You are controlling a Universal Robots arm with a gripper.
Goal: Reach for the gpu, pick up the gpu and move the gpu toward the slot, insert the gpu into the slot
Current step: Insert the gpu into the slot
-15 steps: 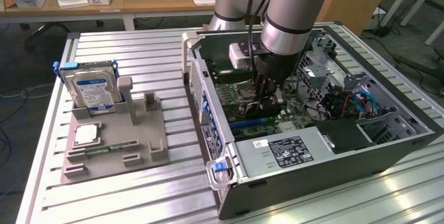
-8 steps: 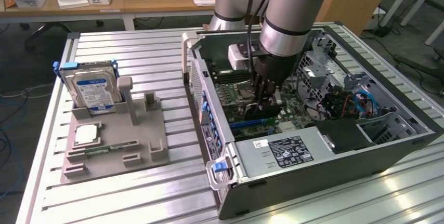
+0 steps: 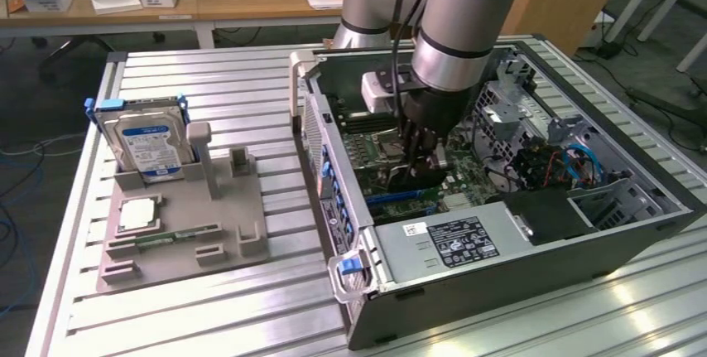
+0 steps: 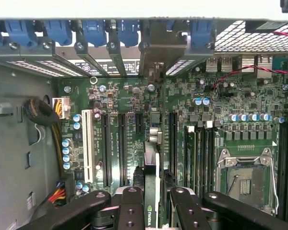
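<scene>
The hand [image 4: 152, 208] is shut tight on the gpu [image 4: 151, 163] and holds it edge-on over the slot [image 4: 155, 125] inside the case [image 3: 531, 266], not pushed in yet.

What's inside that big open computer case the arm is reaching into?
Inside the case lies a green motherboard with an empty processor socket. The end effector holds the gpu edge-on above it. The board directly beneath the card is covered.

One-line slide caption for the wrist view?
Gripper holds the gpu edge-on above the motherboard expansion slots inside the open computer case.
</scene>
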